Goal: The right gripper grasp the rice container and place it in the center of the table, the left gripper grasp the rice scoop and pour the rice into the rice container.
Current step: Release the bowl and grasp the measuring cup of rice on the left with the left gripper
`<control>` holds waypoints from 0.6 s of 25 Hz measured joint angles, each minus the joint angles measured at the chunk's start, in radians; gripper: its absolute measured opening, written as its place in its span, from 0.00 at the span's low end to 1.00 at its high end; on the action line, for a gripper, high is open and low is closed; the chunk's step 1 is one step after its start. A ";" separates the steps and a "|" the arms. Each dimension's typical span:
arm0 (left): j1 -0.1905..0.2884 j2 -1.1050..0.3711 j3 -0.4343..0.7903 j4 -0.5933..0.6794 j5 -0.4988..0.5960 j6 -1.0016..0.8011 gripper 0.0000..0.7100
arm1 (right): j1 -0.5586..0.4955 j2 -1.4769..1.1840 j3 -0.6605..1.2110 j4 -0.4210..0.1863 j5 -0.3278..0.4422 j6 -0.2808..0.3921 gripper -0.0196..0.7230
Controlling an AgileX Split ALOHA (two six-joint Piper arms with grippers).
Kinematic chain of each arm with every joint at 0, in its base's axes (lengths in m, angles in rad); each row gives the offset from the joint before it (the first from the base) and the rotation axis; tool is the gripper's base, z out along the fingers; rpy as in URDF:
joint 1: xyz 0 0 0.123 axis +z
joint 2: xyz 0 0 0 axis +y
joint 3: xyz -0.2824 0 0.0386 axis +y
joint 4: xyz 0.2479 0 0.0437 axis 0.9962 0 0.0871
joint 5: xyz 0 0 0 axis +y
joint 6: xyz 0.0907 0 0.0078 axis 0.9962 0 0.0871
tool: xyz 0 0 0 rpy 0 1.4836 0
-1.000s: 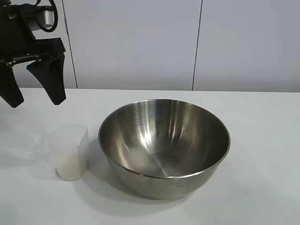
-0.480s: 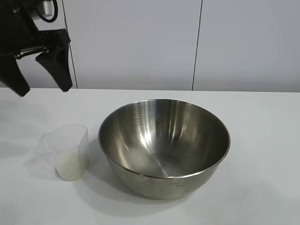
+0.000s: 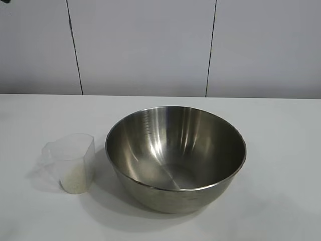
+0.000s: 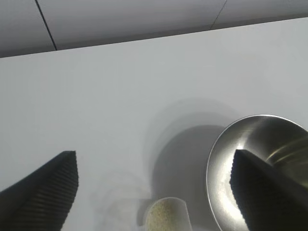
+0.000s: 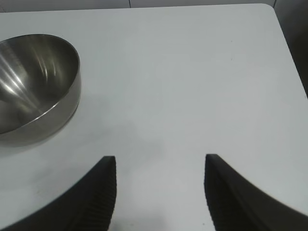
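Note:
The rice container (image 3: pixel 175 155), a large shiny steel bowl, stands in the middle of the white table (image 3: pixel 281 150). The rice scoop (image 3: pixel 74 161), a clear plastic cup, stands upright just left of it with rice (image 3: pixel 75 181) in its bottom. Neither gripper shows in the exterior view. In the left wrist view my left gripper (image 4: pixel 154 166) is open and empty, high above the scoop (image 4: pixel 166 216) and the bowl's rim (image 4: pixel 260 163). In the right wrist view my right gripper (image 5: pixel 160 163) is open and empty over bare table, away from the bowl (image 5: pixel 36 86).
A grey panelled wall (image 3: pixel 150 45) runs behind the table. The table's rounded corner and edge (image 5: pixel 276 19) show in the right wrist view, with dark floor beyond.
My left gripper has risen up and out of the exterior view at the upper left. The scoop and the bowl have not moved.

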 joint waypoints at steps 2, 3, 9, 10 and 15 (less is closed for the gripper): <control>0.000 -0.039 0.000 0.064 0.044 -0.055 0.87 | 0.000 0.000 0.000 0.000 0.000 0.000 0.54; 0.000 -0.060 0.000 0.091 0.071 -0.079 0.87 | 0.000 0.000 0.000 0.000 0.000 0.000 0.54; 0.000 -0.156 0.002 0.231 0.230 -0.171 0.87 | 0.000 0.000 0.000 0.000 0.000 0.000 0.54; 0.000 -0.168 0.010 0.239 0.250 -0.174 0.87 | 0.000 0.000 0.000 0.000 0.000 0.000 0.54; 0.000 -0.254 0.149 0.233 0.231 -0.160 0.87 | 0.000 0.000 0.000 0.000 0.000 0.000 0.54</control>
